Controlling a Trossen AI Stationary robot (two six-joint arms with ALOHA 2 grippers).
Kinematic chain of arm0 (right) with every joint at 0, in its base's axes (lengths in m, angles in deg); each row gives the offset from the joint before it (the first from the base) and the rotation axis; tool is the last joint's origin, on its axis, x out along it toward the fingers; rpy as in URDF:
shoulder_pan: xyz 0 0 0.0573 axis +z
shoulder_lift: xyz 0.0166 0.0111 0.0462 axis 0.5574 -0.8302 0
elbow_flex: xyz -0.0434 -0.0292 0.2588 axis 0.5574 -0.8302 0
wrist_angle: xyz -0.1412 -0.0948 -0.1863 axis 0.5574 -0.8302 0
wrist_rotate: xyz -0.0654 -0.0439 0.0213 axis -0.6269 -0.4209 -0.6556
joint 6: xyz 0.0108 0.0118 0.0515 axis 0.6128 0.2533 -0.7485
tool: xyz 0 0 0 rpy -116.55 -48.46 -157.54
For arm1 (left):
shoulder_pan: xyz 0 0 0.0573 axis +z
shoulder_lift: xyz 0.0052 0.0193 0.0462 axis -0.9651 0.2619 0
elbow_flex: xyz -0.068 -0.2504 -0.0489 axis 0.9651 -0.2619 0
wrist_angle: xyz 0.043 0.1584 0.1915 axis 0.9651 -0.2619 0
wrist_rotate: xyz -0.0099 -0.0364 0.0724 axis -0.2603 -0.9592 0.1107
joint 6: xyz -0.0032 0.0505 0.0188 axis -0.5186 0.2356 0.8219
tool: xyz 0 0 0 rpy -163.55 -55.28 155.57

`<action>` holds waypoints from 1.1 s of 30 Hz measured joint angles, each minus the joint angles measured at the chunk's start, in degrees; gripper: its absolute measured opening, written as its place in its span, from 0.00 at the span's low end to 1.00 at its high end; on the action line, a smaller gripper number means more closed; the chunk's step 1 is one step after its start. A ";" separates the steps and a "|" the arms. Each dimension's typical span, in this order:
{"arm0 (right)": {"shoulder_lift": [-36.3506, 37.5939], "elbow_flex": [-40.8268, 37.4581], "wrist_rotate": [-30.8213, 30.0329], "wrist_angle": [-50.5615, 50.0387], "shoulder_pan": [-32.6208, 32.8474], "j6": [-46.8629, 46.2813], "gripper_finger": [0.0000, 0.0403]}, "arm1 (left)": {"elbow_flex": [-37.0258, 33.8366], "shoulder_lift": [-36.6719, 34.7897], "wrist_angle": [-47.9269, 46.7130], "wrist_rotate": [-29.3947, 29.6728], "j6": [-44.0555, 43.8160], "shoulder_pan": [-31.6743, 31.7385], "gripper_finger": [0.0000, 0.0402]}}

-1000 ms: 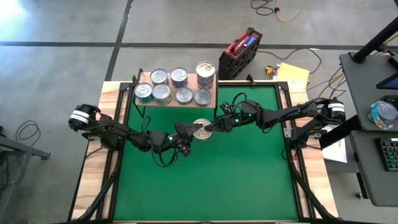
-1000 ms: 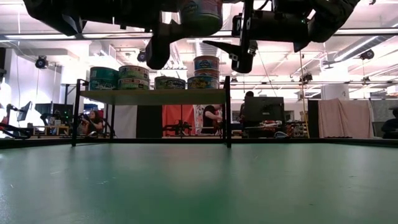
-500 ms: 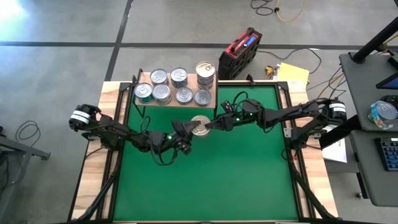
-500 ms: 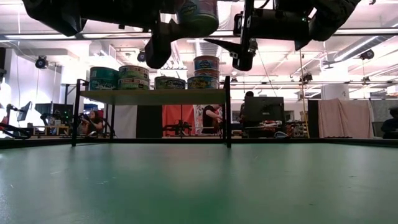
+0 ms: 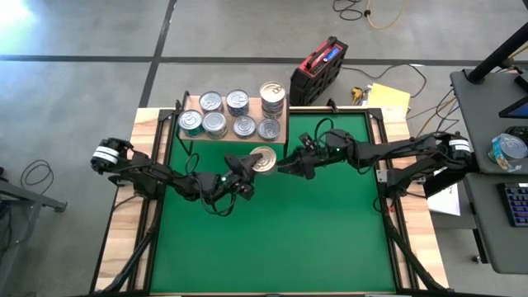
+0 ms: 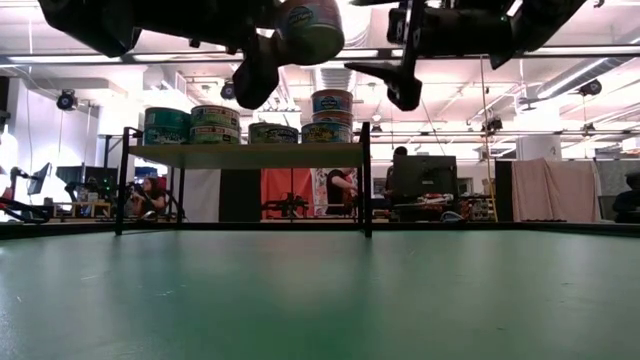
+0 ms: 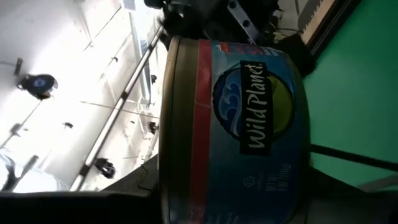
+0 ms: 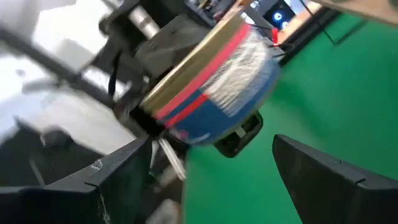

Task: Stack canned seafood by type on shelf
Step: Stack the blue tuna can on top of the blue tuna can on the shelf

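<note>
Left gripper [image 5: 249, 169] grips a gold-topped tin [image 5: 263, 160] aloft; beyond it, the shelf [image 5: 252, 108] already bears eight-odd tins, partly stacked. Right gripper [image 5: 290, 166], just beside, gapes empty. Likely the last tin

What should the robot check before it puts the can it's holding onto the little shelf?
1. Left gripper holds the can: ok.
2. Right gripper has let go, open beside the can: ok.
3. Can is lifted off the green mat: ok.
4. Can is level: not ok, tilted in the low view.
5. Matching stack on the shelf found: cannot tell.
</note>
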 joint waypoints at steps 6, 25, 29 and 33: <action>2.79 0.00 1.94 -5.32 1.28 16.30 0.80 | -0.68 0.00 -1.00 0.21 -4.78 -0.07 0.42; 5.11 1.73 -31.05 -16.29 20.50 68.09 0.67 | -12.87 -10.64 -13.31 -28.31 -43.02 -0.68 0.42; 4.78 1.79 -31.49 -14.56 21.45 73.53 0.68 | -12.34 -9.62 -13.26 -27.55 -43.14 -0.63 0.42; 4.76 1.79 -31.62 -13.01 21.51 73.61 0.71 | -10.53 -8.02 -13.32 -27.39 -41.04 -0.63 0.42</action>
